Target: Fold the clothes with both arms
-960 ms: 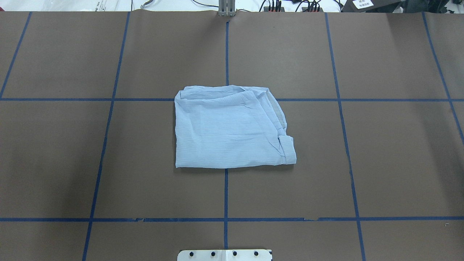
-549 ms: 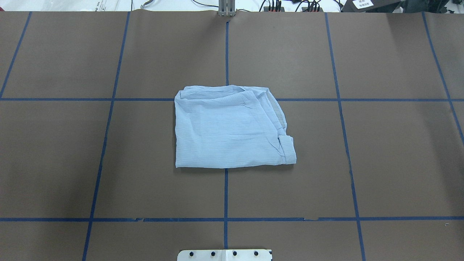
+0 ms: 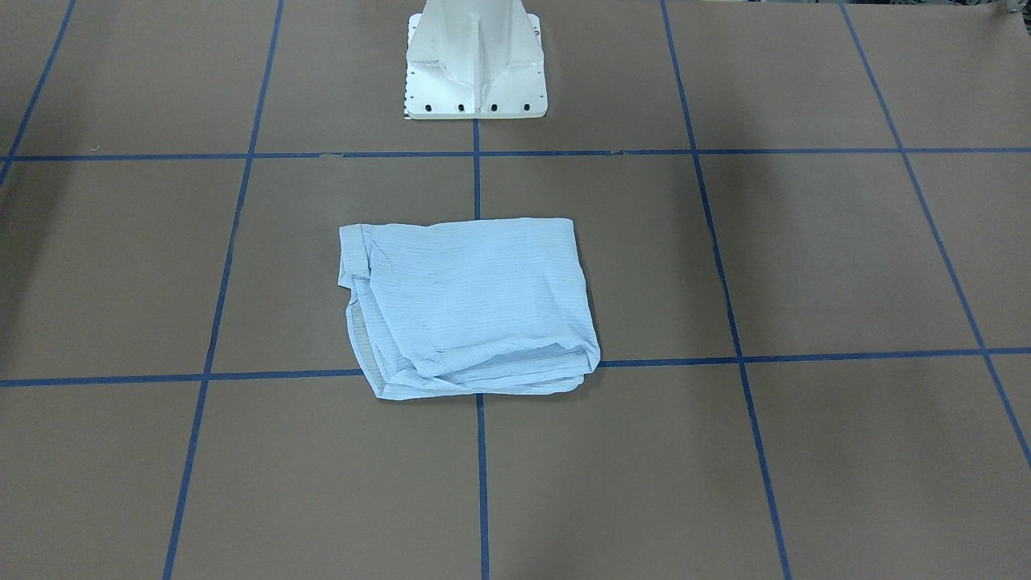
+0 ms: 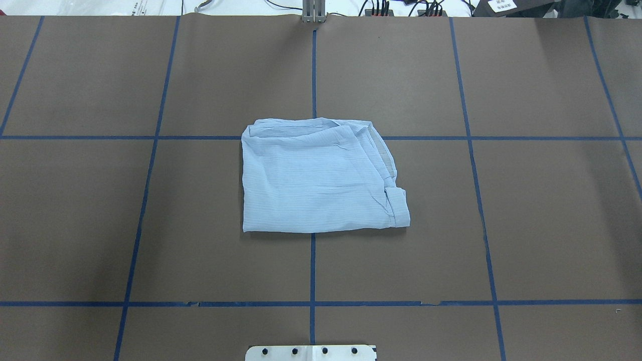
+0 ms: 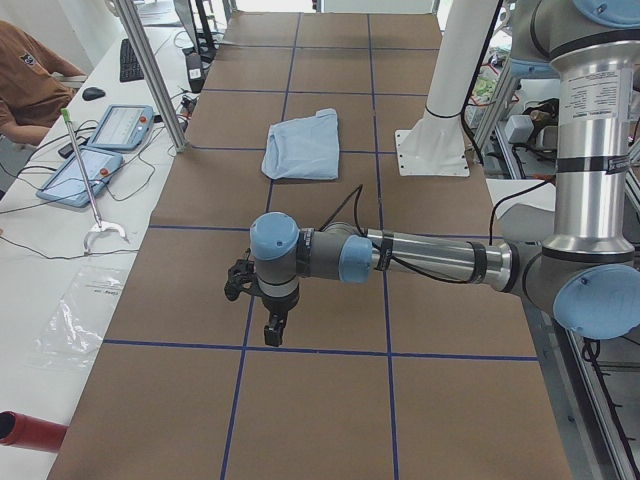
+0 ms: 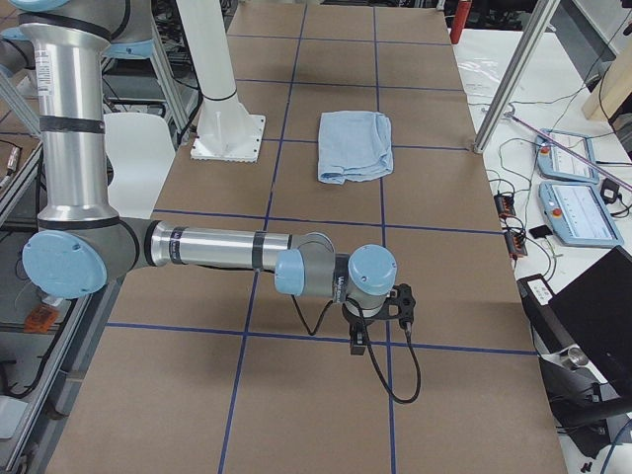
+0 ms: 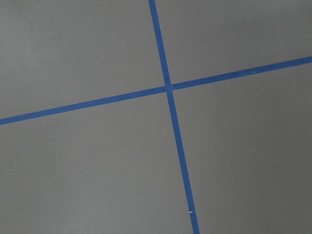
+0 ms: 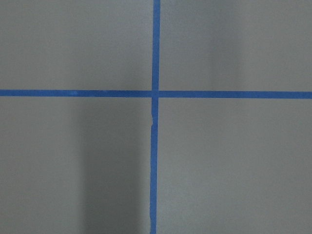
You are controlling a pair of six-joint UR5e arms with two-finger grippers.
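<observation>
Shirt (image 4: 316, 180), light blue, finely striped, entered with its setting.
Table (image 4: 526, 225): brown cover, blue tape grid.
Left arm (image 5: 430, 262) and right arm (image 6: 212, 247): each stretched low over one end of the table.
White pedestal (image 3: 475, 72): at the table's edge.
Shirt, position: folded into a rough rectangle at the table's middle, on a tape crossing, in front of the pedestal and well apart from both arms.
Left gripper (image 5: 272, 330) and right gripper (image 6: 357, 341): pointing down above tape lines. Whether the fingers are spread or pressed together cannot be told.
</observation>
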